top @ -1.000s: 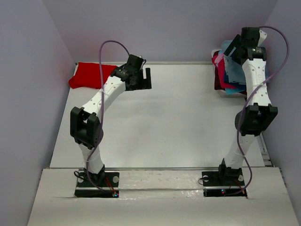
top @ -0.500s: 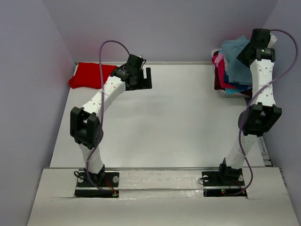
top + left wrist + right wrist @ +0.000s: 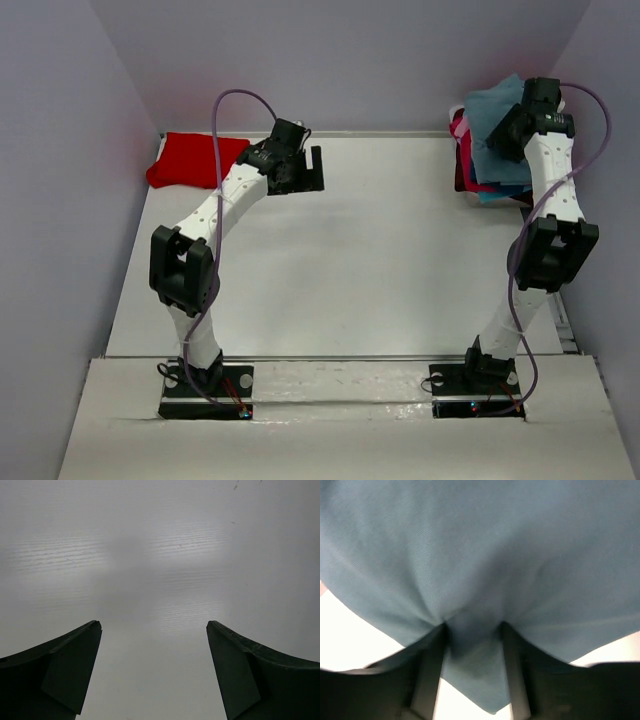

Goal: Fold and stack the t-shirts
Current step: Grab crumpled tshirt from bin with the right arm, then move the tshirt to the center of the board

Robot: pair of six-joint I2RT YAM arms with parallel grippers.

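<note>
The right claw (image 3: 472,632) was closing on the grey-blue shirt (image 3: 493,112) on the pile (image 3: 468,178); the left claw (image 3: 154,645) gaped empty. Next, probably, spreading it flat on the counter (image 3: 350,260) for folding.

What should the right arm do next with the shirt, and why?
Probably carry the grey-blue shirt over to the bare middle of the table and lay it flat. The right fingers are closing on a pinch of it, it lies on the pile, and the left fingers are open, free to help spread it.
</note>
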